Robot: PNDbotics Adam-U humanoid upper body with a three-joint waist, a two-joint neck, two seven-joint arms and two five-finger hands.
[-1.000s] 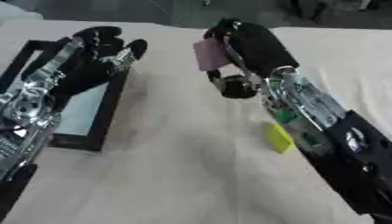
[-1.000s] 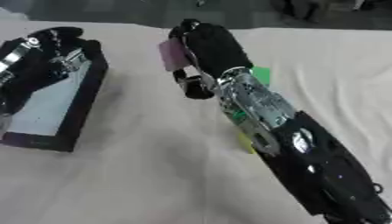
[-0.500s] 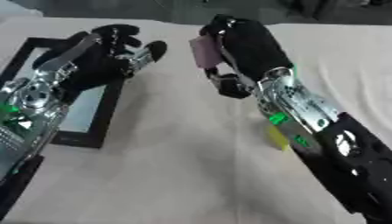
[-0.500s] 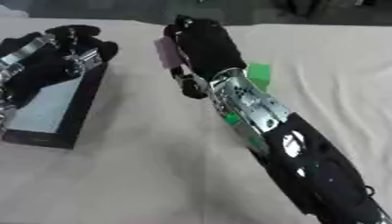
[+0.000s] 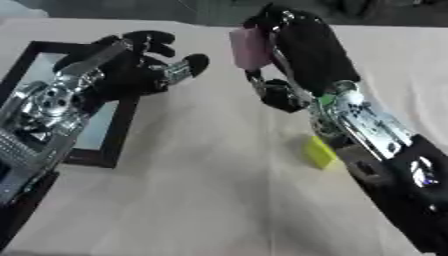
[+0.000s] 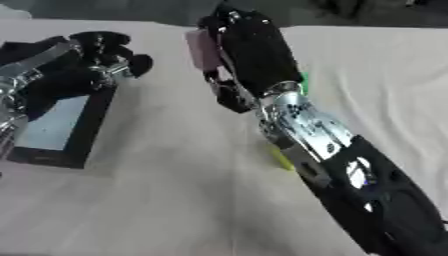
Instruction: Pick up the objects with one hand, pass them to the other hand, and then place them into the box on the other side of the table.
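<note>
The right hand [image 5: 293, 47] is raised over the middle of the table with its fingers curled round a pink block [image 5: 249, 47], which sticks out from the hand's left side and faces the other arm. The left hand [image 5: 144, 67] hovers above the far edge of the black box [image 5: 74, 155] on the left side of the table, fingers relaxed and spread toward the block, holding nothing; a clear gap separates the two hands. The handover looks about to begin, with nothing exchanged yet. A yellow block [image 5: 319, 151] lies on the cloth-covered table [image 5: 192, 200] just beside the right forearm, and a small green object [image 6: 304, 80] peeks out behind that arm in the right eye view; both seem to be waiting their turn. The main risk is in the transfer itself: much of the pink block is exposed, but if the left hand closes on too little of it, or the right fingers let go before the left ones have curled round it, the block would likely drop to the table between the hands, short of the box. The right forearm also passes very near the yellow block, and a sideways sweep could nudge it away or off toward the table's edge.
</note>
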